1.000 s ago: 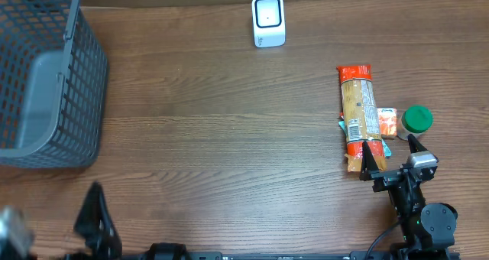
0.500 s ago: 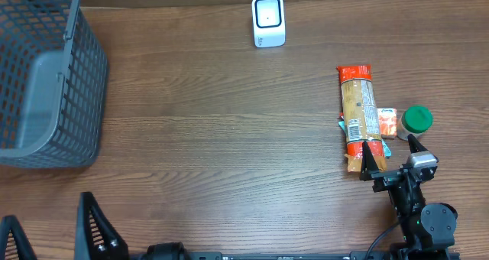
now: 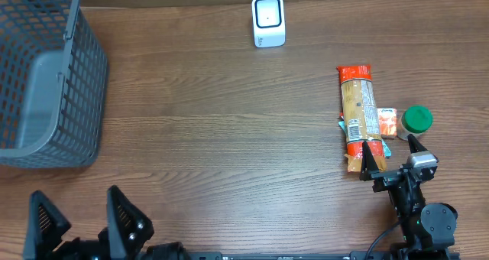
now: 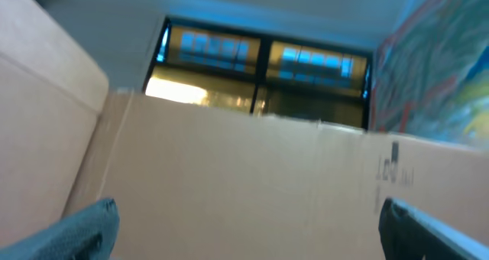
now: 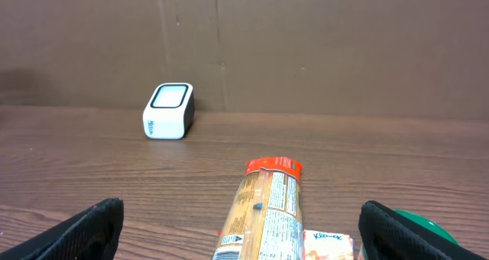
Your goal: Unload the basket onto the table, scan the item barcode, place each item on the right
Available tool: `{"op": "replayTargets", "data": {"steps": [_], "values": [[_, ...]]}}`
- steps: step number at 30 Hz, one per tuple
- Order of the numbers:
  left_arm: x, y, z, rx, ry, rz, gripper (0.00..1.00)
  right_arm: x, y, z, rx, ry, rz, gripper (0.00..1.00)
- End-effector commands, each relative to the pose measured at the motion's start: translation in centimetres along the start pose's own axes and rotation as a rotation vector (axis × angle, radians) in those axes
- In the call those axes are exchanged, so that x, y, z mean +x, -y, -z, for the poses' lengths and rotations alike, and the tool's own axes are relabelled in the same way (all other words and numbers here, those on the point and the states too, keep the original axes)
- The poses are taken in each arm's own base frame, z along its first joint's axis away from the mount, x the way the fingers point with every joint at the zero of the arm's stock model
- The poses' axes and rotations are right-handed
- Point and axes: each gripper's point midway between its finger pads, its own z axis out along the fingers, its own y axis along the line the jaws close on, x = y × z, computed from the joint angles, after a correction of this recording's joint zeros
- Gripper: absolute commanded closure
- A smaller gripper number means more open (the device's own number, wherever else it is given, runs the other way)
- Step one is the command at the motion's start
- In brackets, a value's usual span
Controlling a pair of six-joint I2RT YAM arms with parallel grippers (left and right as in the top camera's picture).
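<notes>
A long orange and tan packet (image 3: 357, 115) lies on the right of the table, with a white barcode label on its near half. It shows in the right wrist view as well, packet (image 5: 267, 206). The white scanner (image 3: 268, 21) stands at the back centre, scanner (image 5: 169, 111). My right gripper (image 3: 390, 154) is open just in front of the packet's near end, nothing between its fingers (image 5: 84, 229). My left gripper (image 3: 80, 214) is open at the front left edge; its camera sees a cardboard wall (image 4: 244, 176) between its fingertips (image 4: 92, 222) and windows above it.
A small tissue pack (image 3: 387, 122) and a green-lidded jar (image 3: 417, 119) sit right of the packet. A grey mesh basket (image 3: 46, 76) fills the back left corner. Cardboard walls (image 5: 306, 46) stand behind the table.
The left arm has swung right along the front edge, and both its spread fingers now show. The right arm and the items have not moved.
</notes>
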Motion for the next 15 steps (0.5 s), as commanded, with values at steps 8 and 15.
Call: {"op": "replayTargets", "data": {"steps": [8,15], "values": [[7.3,-1.7,-0.6,0.014,0.014,0.022,0.00,0.2,0.3,0.0,0.016,0.003,0.003,0.00],[15.1,-4.0,0.3,-0.030,-0.100,0.061,0.00,0.2,0.3,0.0,0.016,0.003,0.003,0.00]]}}
